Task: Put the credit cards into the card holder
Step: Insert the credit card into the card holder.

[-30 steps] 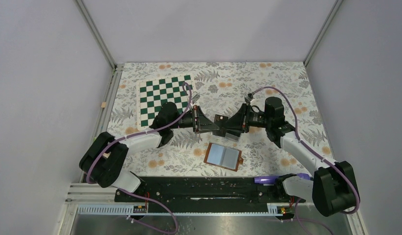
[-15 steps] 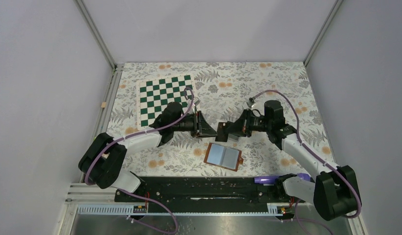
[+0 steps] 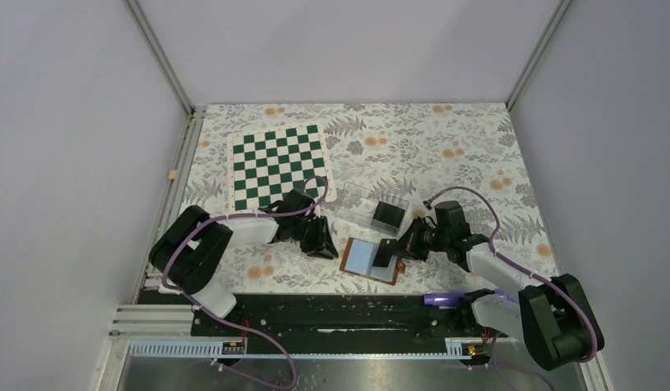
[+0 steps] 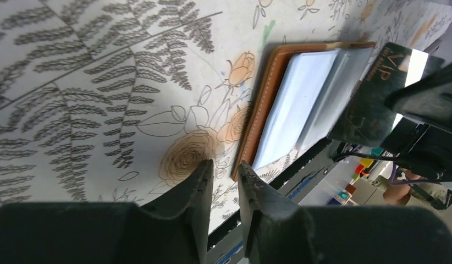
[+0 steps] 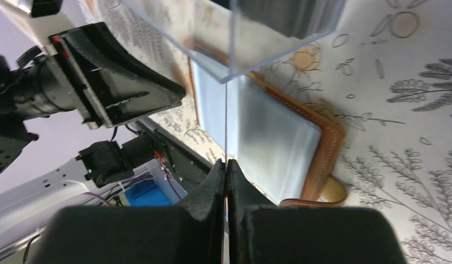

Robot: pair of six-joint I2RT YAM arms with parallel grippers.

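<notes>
The brown card holder [image 3: 358,259] lies open on the floral cloth, its pale blue sleeves up [image 4: 301,104] [image 5: 273,140]. My right gripper [image 3: 399,247] [image 5: 226,162] is shut on a black credit card [image 3: 383,252] and holds it tilted over the holder's right half. In the right wrist view that card shows edge-on [image 5: 226,110]. The left wrist view shows gold lettering on its face [image 4: 378,93]. Just left of the holder's edge sits my left gripper [image 3: 322,243] [image 4: 224,164], low on the cloth, its jaws slightly open and empty. More black cards [image 3: 389,216] lie in a clear box.
The clear plastic box [image 3: 360,205] stands just behind the holder, close over the right gripper [image 5: 268,33]. A green-and-white chessboard mat [image 3: 276,163] lies at the back left. The black base rail [image 3: 332,314] runs along the near edge.
The grippers met at the card in mid-air. The left let go and the right closed on it. Both arms then came down and nearer, to the card holder.
</notes>
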